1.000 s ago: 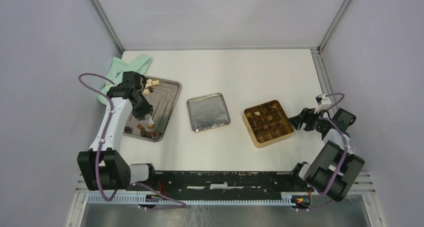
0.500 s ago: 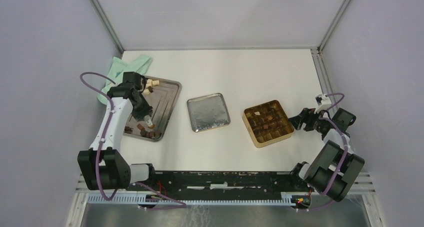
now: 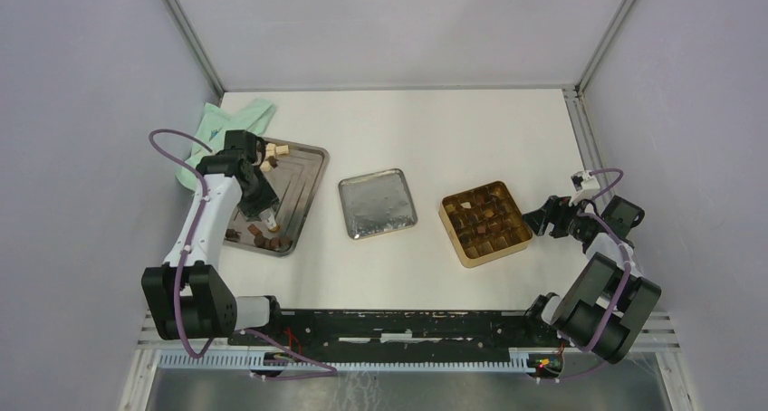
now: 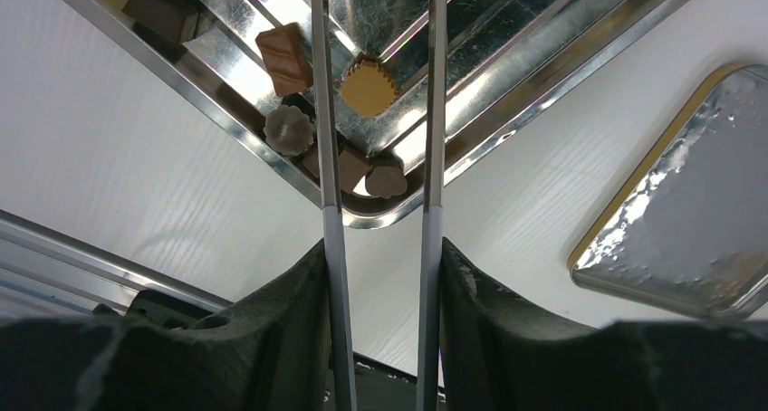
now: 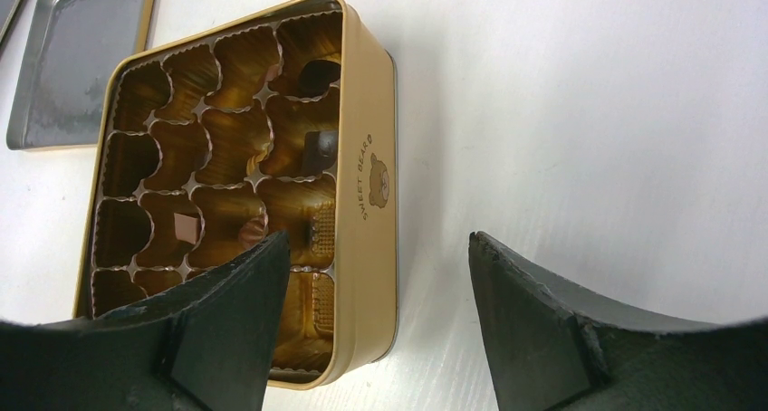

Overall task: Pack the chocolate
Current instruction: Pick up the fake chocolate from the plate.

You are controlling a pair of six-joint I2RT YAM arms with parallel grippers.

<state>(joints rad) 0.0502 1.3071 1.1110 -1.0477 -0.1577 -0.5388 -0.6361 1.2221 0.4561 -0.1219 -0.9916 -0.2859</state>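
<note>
My left gripper (image 3: pixel 256 196) is shut on long metal tweezers (image 4: pixel 328 157), whose two arms stand apart over the steel tray (image 3: pixel 303 180). In the left wrist view a caramel-brown chocolate (image 4: pixel 368 85) lies between the arms, and the tips run out of the top of the frame. More brown chocolates (image 4: pixel 290 129) lie in the tray's corner (image 4: pixel 507 112). My right gripper (image 3: pixel 541 219) is open and empty just right of the gold tin (image 3: pixel 521 239). In the right wrist view (image 5: pixel 379 239) its left finger is over the tin's wall (image 5: pixel 367 185). A few compartments hold chocolate (image 5: pixel 187 225).
The tin's silver lid (image 3: pixel 378 203) lies upside down between tray and tin. A green cloth (image 3: pixel 226 121) lies behind the tray at the back left. White chocolates (image 3: pixel 272 153) sit at the tray's far end. Enclosure walls stand on three sides.
My left arm has shifted slightly, lowering the tweezers a little and letting them open wider over the tray. The right arm has not moved.
</note>
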